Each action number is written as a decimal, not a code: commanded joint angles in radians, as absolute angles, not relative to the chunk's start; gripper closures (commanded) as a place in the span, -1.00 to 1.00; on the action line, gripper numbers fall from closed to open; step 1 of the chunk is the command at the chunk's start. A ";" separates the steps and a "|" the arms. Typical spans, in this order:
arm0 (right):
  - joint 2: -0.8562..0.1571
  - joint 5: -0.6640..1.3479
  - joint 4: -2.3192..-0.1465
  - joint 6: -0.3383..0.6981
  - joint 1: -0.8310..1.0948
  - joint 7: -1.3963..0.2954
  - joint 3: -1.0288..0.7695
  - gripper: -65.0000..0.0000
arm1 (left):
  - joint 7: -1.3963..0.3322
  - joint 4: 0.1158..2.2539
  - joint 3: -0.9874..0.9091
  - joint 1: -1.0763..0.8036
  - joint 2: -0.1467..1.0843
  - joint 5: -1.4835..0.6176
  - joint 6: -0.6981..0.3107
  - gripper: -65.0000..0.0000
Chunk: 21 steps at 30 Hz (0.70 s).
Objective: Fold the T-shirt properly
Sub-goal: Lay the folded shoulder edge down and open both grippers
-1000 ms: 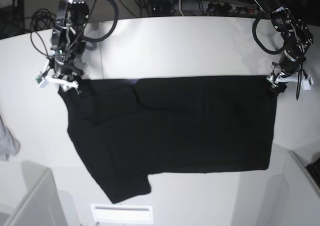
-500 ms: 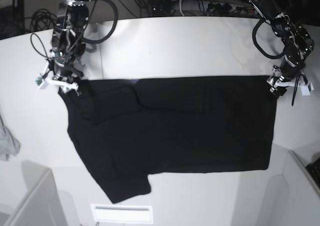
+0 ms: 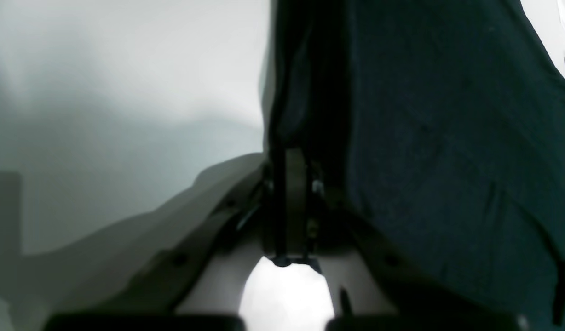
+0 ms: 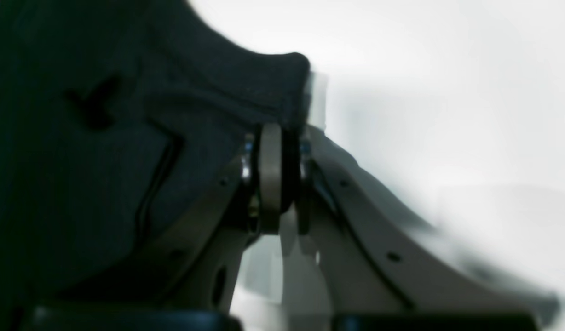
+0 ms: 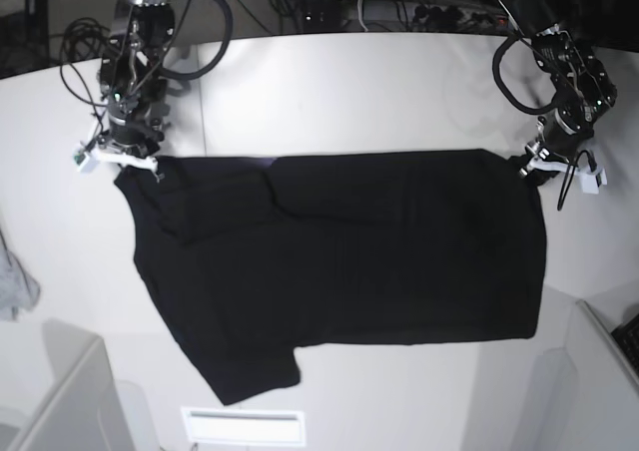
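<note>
The T-shirt (image 5: 339,271) lies spread across the middle of the white table (image 5: 349,92), plain black, no print or lettering showing. The left gripper (image 3: 291,179) pinches its far corner nearest the table's right edge; the right gripper (image 4: 273,151) clamps the far corner toward the left edge. Both wrist views are blurred. A grey cloth (image 5: 12,281) is cut off at the left edge.

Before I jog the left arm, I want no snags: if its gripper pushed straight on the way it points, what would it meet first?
The left gripper is already shut on the T-shirt edge; straight ahead lies more of that black cloth, then probably the white table. Depth is unclear.
</note>
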<state>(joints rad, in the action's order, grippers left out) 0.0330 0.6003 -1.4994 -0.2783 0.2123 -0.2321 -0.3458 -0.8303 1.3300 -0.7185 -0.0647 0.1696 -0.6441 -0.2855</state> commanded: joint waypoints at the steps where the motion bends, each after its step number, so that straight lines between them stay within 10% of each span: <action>1: 0.027 0.599 -1.517 -0.282 0.214 -0.228 -0.355 1.00 | -0.845 1.357 -0.720 -0.079 0.196 -0.630 -0.277 1.00; 21: 0.033 0.601 -1.816 -0.280 0.470 -0.351 -0.389 1.00 | -0.845 1.616 -0.725 -0.360 0.205 -0.638 -0.277 1.00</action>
<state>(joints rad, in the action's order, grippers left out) 0.0368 0.6014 -1.7969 -0.2871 0.4644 -0.3672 -0.3843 -0.8566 1.5951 -0.7181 -0.3550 0.1890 -0.6296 -0.2691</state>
